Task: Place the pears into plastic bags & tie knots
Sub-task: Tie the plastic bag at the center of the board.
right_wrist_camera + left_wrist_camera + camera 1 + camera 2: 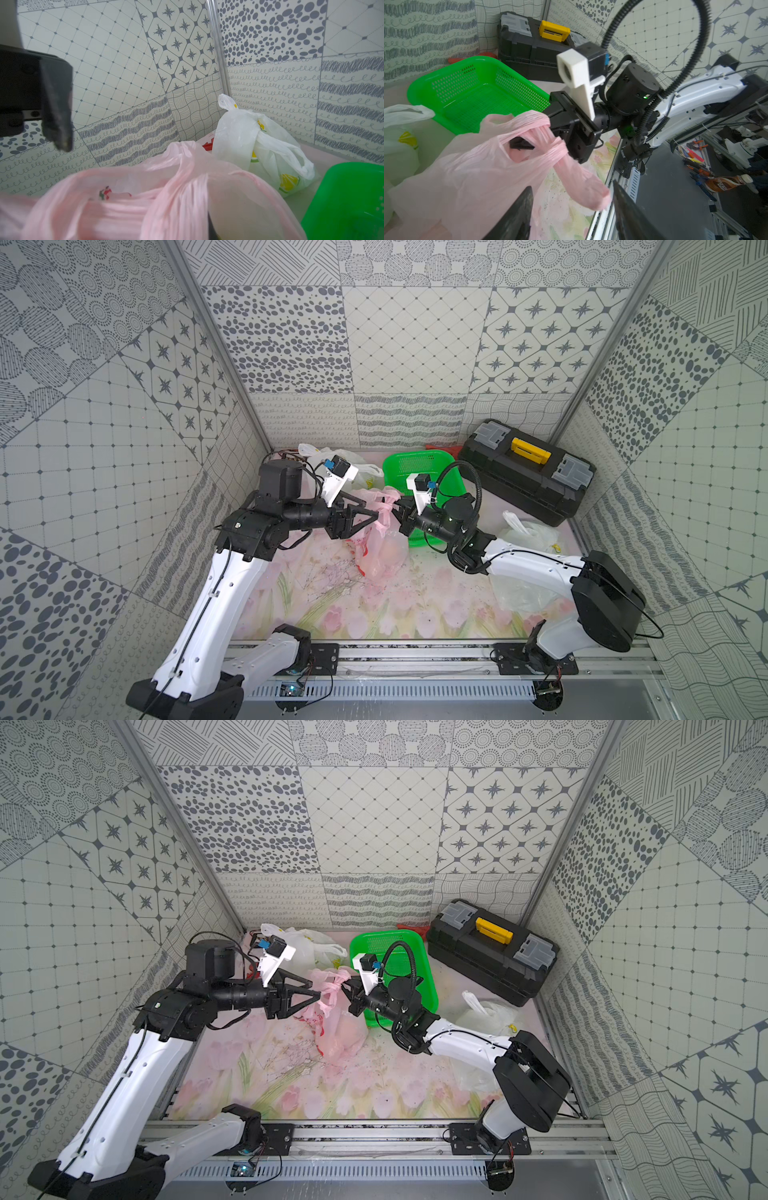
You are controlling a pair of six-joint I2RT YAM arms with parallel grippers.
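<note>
A pink plastic bag (382, 547) (336, 1031) stands mid-table with its handles twisted together (548, 143). Pale rounded shapes that may be pears (390, 551) show faintly through it. My left gripper (376, 515) (320, 995) (572, 185) is open, and a loose pink handle end (587, 191) lies between its fingers, touching one fingertip. My right gripper (395, 506) (344, 989) faces it and is shut on the bag's gathered handle (187, 197), which hides its jaws. Tied white lemon-print bags sit at the back left (332, 460) (259, 145) and at the right (528, 531).
A green perforated basket (415, 460) (446, 68) stands just behind the right gripper. A black toolbox with a yellow handle (528, 468) fills the back right corner. A flat clear bag (523, 593) lies by the right arm. Patterned walls close three sides.
</note>
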